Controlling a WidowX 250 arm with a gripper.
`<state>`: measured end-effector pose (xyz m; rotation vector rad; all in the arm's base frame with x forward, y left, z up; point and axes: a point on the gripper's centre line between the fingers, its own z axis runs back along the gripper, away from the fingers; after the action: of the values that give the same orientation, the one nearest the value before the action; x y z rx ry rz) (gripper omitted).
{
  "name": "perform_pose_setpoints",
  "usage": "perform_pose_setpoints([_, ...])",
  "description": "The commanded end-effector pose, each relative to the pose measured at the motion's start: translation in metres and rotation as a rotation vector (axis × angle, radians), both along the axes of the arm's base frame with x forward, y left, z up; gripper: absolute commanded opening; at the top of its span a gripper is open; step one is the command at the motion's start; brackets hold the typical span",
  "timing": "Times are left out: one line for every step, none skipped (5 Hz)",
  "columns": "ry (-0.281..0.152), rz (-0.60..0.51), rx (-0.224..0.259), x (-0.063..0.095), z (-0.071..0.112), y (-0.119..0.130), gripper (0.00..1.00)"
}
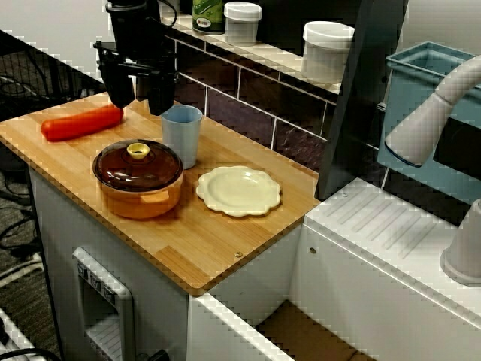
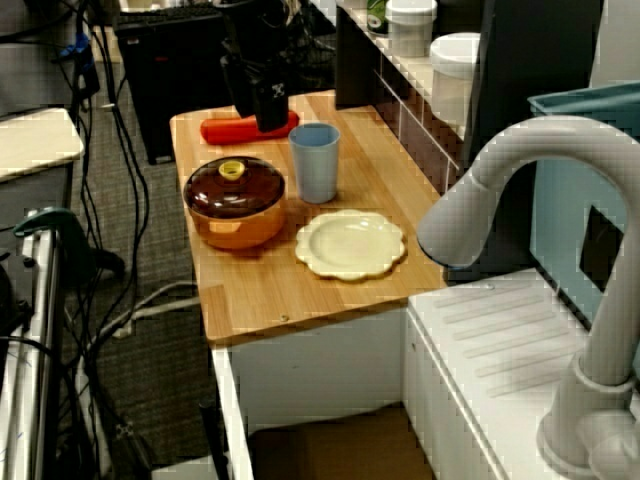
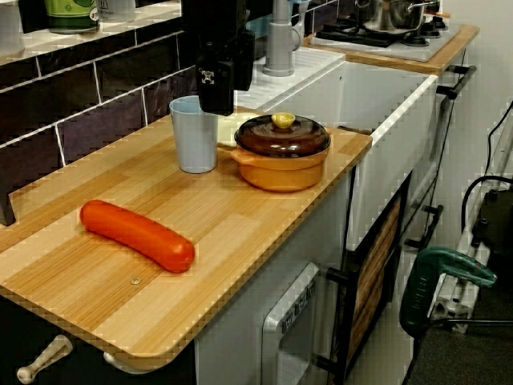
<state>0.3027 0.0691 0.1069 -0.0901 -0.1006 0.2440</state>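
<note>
My black gripper (image 1: 139, 103) hangs open over the back of the wooden counter (image 1: 218, 241), its fingers wide apart with nothing between them. It hovers between a red sausage (image 1: 81, 122), lying to its left, and a light blue cup (image 1: 182, 134), standing just to its right. From the sink side, the gripper (image 2: 258, 114) partly hides the sausage (image 2: 240, 130). Seen from the counter's end, the gripper (image 3: 224, 95) is above and just in front of the cup (image 3: 195, 134), while the sausage (image 3: 136, 234) lies nearer the camera.
An orange pot with a brown lid (image 1: 138, 179) stands in front of the cup. A pale scalloped plate (image 1: 239, 189) lies to its right. Jars (image 1: 326, 50) line the tiled ledge behind. A sink with a grey faucet (image 2: 520, 190) adjoins the counter.
</note>
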Motion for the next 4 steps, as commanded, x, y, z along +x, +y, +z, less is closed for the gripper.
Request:
perform_pose_setpoints([-0.01,-0.088,-0.003,0.007,0.017,-0.029,1.0])
perform_pose_setpoints([-0.006,-0.047,-0.001,0.006,0.012,-0.044,1.0])
perform_pose_setpoints([-0.004,-0.023,0.021,0.008,0.005,-0.061,1.0])
perform_pose_setpoints([0.011,-0.008,0.024,0.014,0.0,-0.077,1.0])
